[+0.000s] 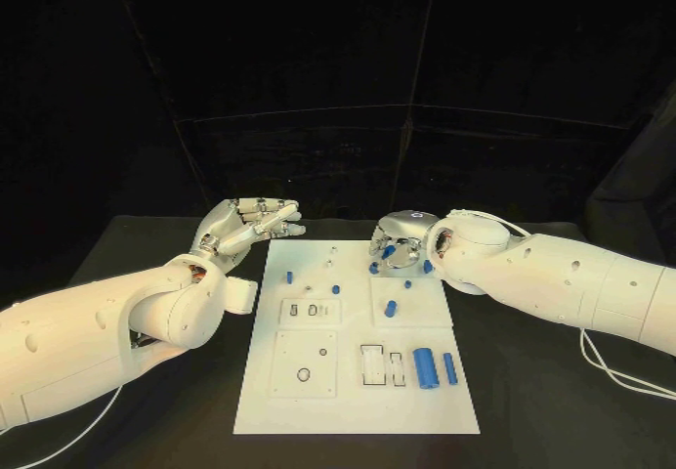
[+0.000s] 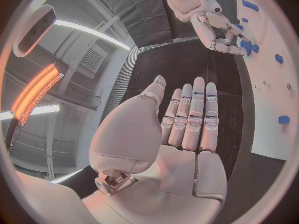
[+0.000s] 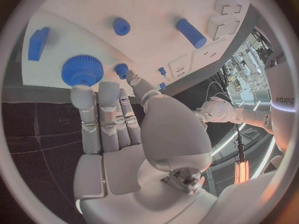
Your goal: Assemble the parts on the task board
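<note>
Right hand (image 3: 118, 134) fingers (image 3: 84, 109) apart, tips at blue gear (image 3: 82, 70); left hand (image 2: 181, 129) spread, empty.

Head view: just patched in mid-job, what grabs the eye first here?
The long white task board in the middle of the black table, dotted with small blue parts, stands out first. At its far right end the silver right hand reaches down beside a blue toothed gear. The silver left hand is raised off the board's far left corner, holding nothing.

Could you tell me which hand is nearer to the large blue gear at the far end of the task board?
The right hand: its fingertips reach the blue gear. The left hand is off the board's left edge.
</note>
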Controlling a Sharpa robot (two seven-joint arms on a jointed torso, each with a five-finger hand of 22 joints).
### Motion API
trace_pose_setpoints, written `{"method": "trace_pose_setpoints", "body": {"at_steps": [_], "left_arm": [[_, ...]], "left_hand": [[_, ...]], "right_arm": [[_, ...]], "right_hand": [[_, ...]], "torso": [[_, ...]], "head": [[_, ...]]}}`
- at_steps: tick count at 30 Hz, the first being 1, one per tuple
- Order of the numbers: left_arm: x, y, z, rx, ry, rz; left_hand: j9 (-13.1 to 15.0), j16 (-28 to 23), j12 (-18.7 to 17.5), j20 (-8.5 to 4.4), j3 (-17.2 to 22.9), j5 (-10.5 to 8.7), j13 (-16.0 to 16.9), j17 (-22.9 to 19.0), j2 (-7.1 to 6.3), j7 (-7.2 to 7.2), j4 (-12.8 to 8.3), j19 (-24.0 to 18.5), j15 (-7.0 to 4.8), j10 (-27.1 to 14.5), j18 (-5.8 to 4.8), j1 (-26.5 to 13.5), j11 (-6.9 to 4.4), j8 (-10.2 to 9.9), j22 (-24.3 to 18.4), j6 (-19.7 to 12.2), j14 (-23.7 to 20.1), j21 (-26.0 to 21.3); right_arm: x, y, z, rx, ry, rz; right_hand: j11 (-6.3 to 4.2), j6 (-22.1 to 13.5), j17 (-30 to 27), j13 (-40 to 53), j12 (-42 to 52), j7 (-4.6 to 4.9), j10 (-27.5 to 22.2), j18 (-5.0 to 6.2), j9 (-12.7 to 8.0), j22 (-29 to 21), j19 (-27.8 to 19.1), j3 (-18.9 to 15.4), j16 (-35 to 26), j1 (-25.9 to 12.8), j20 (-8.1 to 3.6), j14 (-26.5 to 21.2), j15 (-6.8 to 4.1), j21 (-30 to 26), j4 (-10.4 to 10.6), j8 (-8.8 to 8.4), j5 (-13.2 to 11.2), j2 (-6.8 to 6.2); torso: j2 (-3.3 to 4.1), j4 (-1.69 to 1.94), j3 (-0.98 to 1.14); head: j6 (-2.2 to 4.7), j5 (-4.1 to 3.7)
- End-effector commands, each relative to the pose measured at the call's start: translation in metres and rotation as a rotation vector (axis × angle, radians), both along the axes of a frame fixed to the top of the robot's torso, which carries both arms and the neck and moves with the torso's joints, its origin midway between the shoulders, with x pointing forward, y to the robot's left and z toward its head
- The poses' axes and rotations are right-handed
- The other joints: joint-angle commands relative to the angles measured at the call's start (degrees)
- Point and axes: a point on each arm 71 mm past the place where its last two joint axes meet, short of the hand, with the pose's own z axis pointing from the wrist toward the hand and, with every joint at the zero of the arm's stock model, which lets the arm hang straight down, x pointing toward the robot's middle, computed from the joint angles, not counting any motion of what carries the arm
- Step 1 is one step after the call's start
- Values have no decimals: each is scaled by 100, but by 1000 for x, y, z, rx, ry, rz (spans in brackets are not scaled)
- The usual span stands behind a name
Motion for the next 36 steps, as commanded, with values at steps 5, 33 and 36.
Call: {"method": "trace_pose_setpoints", "body": {"at_steps": [5,33,36], "left_arm": [[1,1,1,-2,-5,-7],[0,2,1,-1,3,-9],[0,2,1,-1,4,-10]], "left_hand": [[-6,-17,-28,0,2,13,-8,8,21,3,-39,59,4,27,84,30,18,-25,-7,24,8,-21],[-6,-18,-32,1,3,13,-9,9,25,4,-42,60,5,27,84,29,19,-28,-9,24,8,-24],[-7,-21,-38,1,6,13,-11,9,33,5,-48,63,5,27,84,28,20,-32,-12,24,7,-28]], "right_arm": [[0,5,-1,-31,15,17],[3,7,-5,-51,41,14],[3,8,-5,-50,40,16]], "right_hand": [[-2,-18,263,-3,46,-18,33,-104,3,254,86,89,290,62,9,66,19,209,46,-2,51,30],[-39,135,1227,-13,-53,-16,409,-240,8,1197,369,816,1289,3,10,84,5,909,140,6,-2,52],[-41,156,1258,-12,-62,-18,434,-244,10,1226,371,858,1332,-19,11,80,5,936,164,8,-12,39]], "torso": [[24,9,-2],[99,19,7],[108,25,6]], "head": [[6,16],[-102,52],[-99,47]]}}
